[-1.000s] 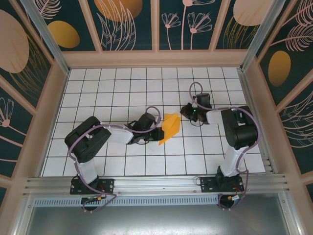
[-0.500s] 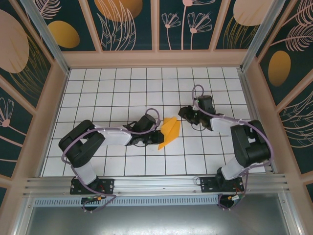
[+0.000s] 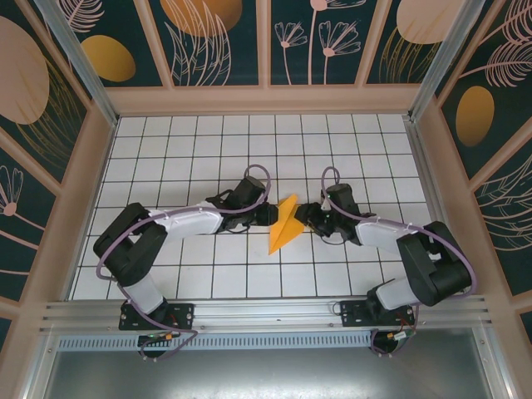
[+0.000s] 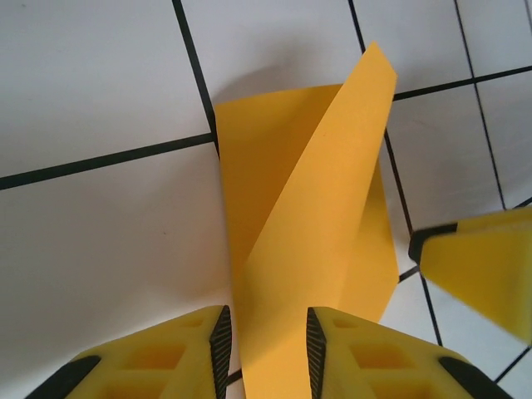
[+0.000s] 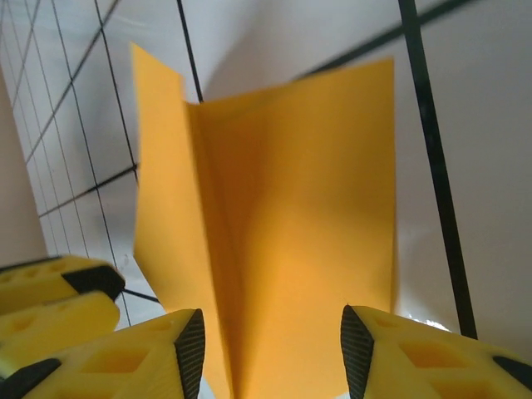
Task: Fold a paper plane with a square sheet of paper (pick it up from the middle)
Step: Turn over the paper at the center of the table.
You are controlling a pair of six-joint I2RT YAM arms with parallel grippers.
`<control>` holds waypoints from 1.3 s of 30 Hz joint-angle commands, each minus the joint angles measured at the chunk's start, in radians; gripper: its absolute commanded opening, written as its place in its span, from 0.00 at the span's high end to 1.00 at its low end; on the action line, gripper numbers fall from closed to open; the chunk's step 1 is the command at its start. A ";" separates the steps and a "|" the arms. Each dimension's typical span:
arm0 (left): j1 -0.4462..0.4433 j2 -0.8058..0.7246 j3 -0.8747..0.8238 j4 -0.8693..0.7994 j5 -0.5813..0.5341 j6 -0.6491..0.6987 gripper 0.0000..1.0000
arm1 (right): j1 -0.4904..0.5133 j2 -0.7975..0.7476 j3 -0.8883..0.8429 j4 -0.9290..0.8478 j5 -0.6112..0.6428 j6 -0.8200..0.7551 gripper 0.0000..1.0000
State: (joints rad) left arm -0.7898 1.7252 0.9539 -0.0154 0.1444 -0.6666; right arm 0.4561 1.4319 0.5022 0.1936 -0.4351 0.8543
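Near the middle of the white tiled table point(image 3: 166, 150): the paper plane point(image 3: 284, 224), orange-yellow, folded to a narrow pointed shape, tip toward the near edge, broad end toward the back wall. Rests on the tiles, not lifted, with one flap standing up off the surface along a crease. Flanked at the broad end by the left gripper point(image 3: 268, 214) on one side and the right gripper point(image 3: 304, 214) on the other, both low over the tiles. Left jaws narrowly parted, straddling the raised flap without visibly pinching it. Right jaws wider apart, folded body between them, no pad seen pressing on paper. Held by neither, then, as far as can be judged. Likely to handle as almost weightless: limp across the faces, stiff only along the creases, slippery on the smooth tiles, quick to spring open at a fold and easy to crumple or tear under a hard squeeze. Best taken at the middle, across the centre crease, at the thickest stack of layers, with a light and even pinch. Better to leave alone the point and the loose flap edge, both prone to bending. Worth steadying one side while closing on the other, to stop sliding. Impossible to judge from here the finish of the folds.
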 commanded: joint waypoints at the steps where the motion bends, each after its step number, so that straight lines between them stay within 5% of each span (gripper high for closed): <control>1: 0.004 0.051 0.046 -0.041 -0.016 0.047 0.67 | 0.013 -0.025 -0.025 0.037 0.013 0.057 0.50; 39: 0.004 0.180 0.081 -0.027 0.046 0.065 0.64 | 0.037 0.018 -0.030 0.000 0.041 0.135 0.48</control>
State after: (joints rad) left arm -0.7872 1.8668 1.0142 -0.0372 0.1638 -0.6128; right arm 0.4808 1.4311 0.4721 0.1776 -0.3683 0.9768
